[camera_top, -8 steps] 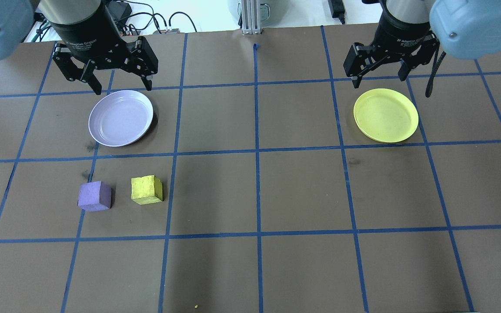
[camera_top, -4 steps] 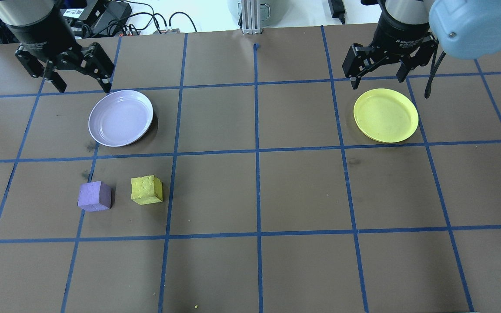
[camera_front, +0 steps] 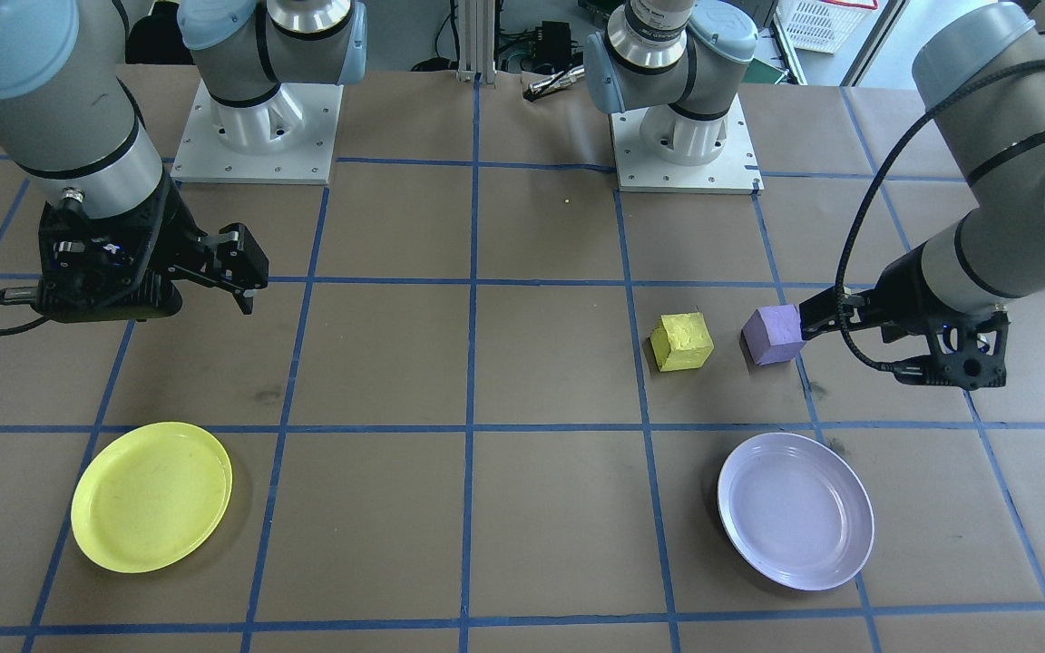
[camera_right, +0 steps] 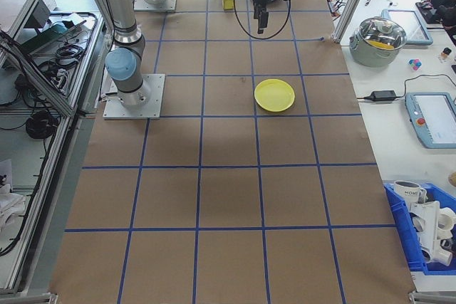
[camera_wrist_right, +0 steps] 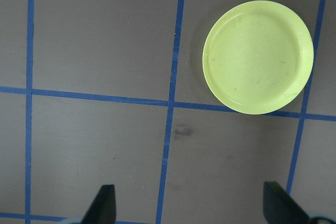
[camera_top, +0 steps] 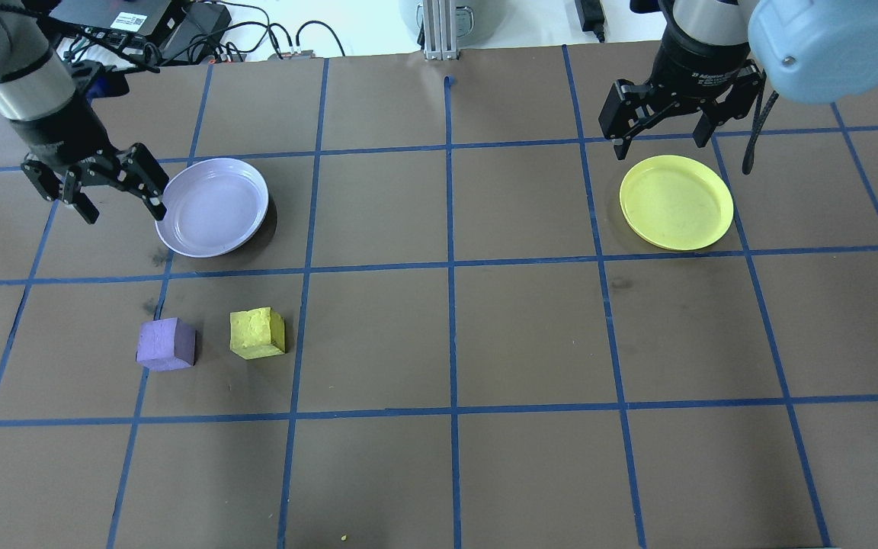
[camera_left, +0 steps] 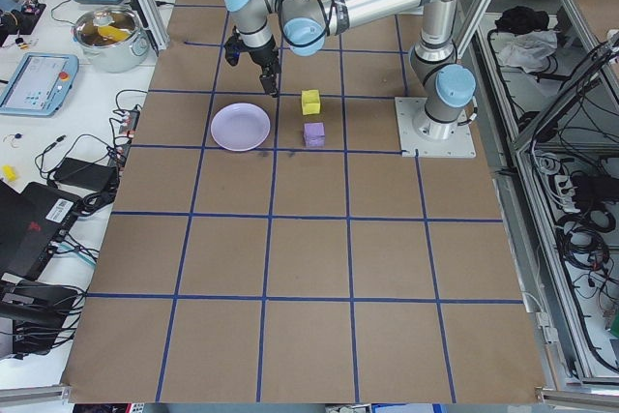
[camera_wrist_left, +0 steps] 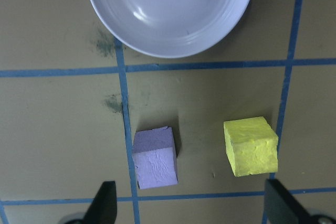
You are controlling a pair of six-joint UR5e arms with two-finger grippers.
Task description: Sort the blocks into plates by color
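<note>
We are seeing the purple block (camera_top: pixel 166 345) and the yellow block (camera_top: pixel 257 333) sitting side by side on the table (camera_top: pixel 530 335), near each other but not touching. Both are lying on the robot's left half, in the grid square just in front of the lavender plate (camera_top: pixel 212 207). The purple one is resting against a blue tape line (camera_wrist_left: pixel 126 145), and the yellow one is standing a little turned. The lavender plate is holding nothing, and the yellow plate (camera_top: pixel 676 202), which is lying well apart on the right half, is holding nothing either.

The left gripper (camera_top: pixel 88 183) is hovering above the table just beside the outer edge of the lavender plate, and its jaws are spread wide with nothing between them. In its wrist view we are looking down on both blocks and on the near part of the lavender plate (camera_wrist_left: pixel 169 11).

The right gripper (camera_top: pixel 664 114) is hanging in front of the yellow plate, on the side toward the robot's base. Its jaws are also spread apart and are gripping nothing.
</note>
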